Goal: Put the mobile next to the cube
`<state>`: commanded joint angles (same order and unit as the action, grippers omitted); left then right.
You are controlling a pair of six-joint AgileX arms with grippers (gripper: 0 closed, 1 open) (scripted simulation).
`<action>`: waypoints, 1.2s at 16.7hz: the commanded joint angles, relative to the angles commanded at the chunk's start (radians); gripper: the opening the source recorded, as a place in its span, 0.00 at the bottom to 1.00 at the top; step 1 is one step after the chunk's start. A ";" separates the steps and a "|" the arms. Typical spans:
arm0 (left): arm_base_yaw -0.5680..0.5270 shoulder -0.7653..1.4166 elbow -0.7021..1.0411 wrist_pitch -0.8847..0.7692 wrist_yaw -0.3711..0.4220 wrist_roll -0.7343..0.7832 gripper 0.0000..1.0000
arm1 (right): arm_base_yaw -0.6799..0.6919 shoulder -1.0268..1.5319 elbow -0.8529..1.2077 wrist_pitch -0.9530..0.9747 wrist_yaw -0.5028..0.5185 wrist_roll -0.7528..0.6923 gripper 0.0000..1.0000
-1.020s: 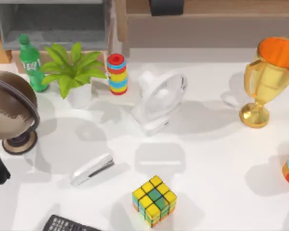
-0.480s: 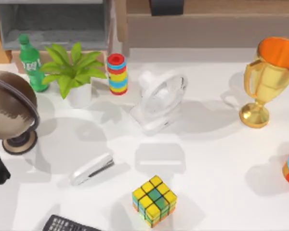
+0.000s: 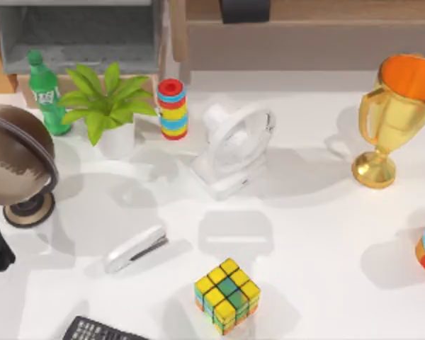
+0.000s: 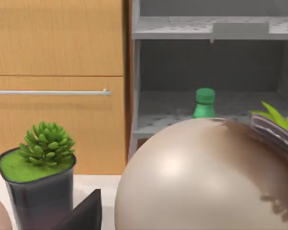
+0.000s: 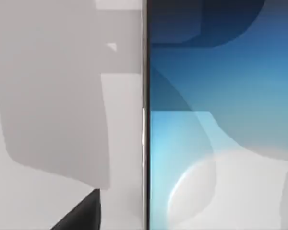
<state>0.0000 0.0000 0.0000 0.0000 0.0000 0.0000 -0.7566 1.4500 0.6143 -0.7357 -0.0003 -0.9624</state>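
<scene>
The cube (image 3: 227, 295) sits on the white bench (image 3: 319, 234), near its front edge. The right wrist view looks closely down on the mobile (image 5: 221, 124), lying flat on the bench. Whether either arm's jaws are open or closed, I cannot tell.

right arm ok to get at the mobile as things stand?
Probably yes. The right wrist view looks straight down at the mobile, its screen facing up on the white table with bare surface along its edge. One claw finger shows beside it. Nothing lies on the screen.
</scene>
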 joint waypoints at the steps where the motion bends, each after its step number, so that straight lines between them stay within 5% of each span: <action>1: 0.000 0.000 0.000 0.000 0.000 0.000 1.00 | 0.000 0.010 -0.008 0.019 0.000 0.000 1.00; 8: 0.000 0.000 0.000 0.000 0.000 0.000 1.00 | 0.002 0.052 -0.043 0.094 0.000 0.002 1.00; 20: 0.000 0.000 0.000 0.000 0.000 0.000 1.00 | 0.002 0.052 -0.043 0.094 0.000 0.002 0.10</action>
<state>0.0000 0.0000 0.0000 0.0000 0.0000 0.0000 -0.7549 1.5016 0.5715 -0.6412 -0.0003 -0.9600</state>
